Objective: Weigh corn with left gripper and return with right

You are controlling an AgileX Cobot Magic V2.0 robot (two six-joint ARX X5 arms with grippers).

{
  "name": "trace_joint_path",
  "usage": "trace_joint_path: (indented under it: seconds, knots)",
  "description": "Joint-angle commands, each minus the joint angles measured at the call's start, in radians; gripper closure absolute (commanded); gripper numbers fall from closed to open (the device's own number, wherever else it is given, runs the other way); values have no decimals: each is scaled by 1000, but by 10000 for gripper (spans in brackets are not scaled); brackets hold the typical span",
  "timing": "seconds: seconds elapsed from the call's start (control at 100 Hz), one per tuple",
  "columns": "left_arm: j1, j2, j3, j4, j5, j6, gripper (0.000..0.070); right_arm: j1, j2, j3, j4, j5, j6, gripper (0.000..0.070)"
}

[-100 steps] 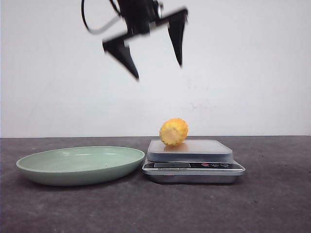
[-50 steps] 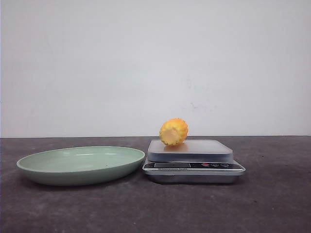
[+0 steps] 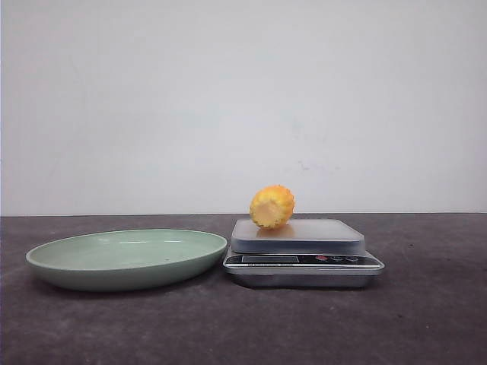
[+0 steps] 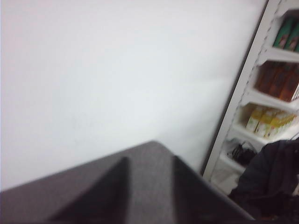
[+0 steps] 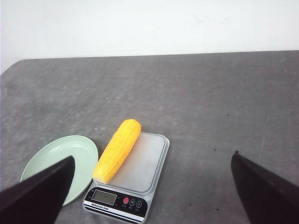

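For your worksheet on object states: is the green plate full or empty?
Empty. The green plate shows only bare glaze in both views; the corn lies on the scale instead.

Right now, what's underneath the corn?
The corn lies on the scale, along the platform's edge nearest the green plate. The steel directly beneath it is covered.

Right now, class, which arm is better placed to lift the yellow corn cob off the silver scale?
Right. Its open gripper looks down on the yellow corn cob lying on the silver scale; the left gripper faces the wall.
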Motion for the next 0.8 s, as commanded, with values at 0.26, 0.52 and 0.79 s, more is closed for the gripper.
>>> trace_joint_path:
  seconds: [0.26,0.52,0.79]
  knots:
    - [-9,-210,-144,-60,-179,102,700,4,4,15,26,0,-53,41]
    - [-9,-333,-598,-60,-266,121,700,4,4,15,154,-3,-53,42]
    - [-9,-700,-1128,32,-322,23,700,4,4,15,139,-6,-92,41]
